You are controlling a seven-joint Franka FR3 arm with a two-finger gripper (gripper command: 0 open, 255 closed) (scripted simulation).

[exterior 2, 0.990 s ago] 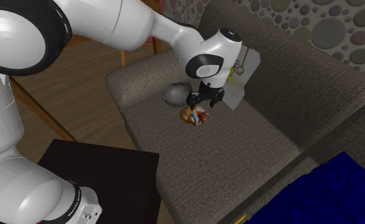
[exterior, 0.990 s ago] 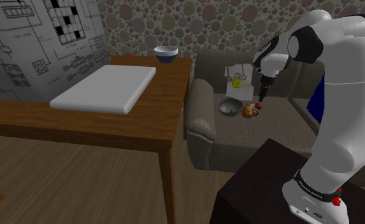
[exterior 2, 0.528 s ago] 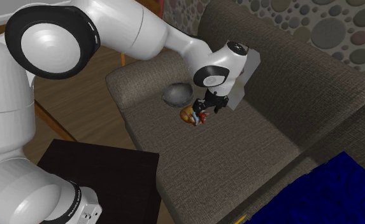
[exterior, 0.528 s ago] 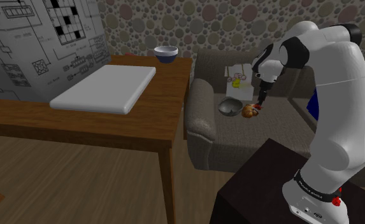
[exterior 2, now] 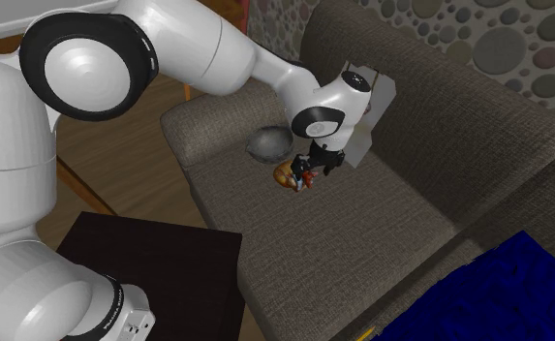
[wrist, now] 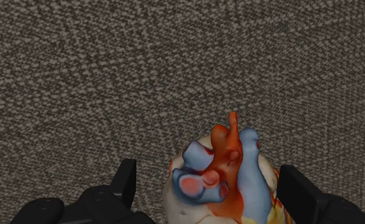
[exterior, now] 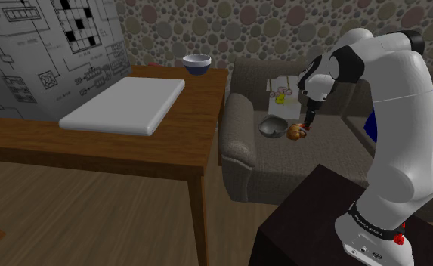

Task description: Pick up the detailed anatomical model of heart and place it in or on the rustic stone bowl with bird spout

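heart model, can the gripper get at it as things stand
Probably yes: the gripper hangs right over the heart model on the sofa seat, open fingers either side of it, nothing between. The grey bowl lies beside it, clear of them.

A: What's on the sofa (exterior 2: 362, 232)?
B: Grey bowl (exterior 2: 268, 145) at the armrest end. Heart model (exterior 2: 287, 176) just beside it on the seat, tan w/ red bits. Can't tell if they touch.
A: Gripper?
B: Gripper (exterior 2: 314, 172) is right down at the heart, on the side away from the bowl. White arm (exterior 2: 217, 48) reaches in from upper left.
A: Anything else?
B: Pale box (exterior 2: 377, 102) against the backrest behind the wrist. Blue thing (exterior 2: 498, 291) bottom right, dark stand (exterior 2: 149, 257) lower left, wood floor (exterior 2: 149, 155), dotted wall (exterior 2: 498, 39) top right.
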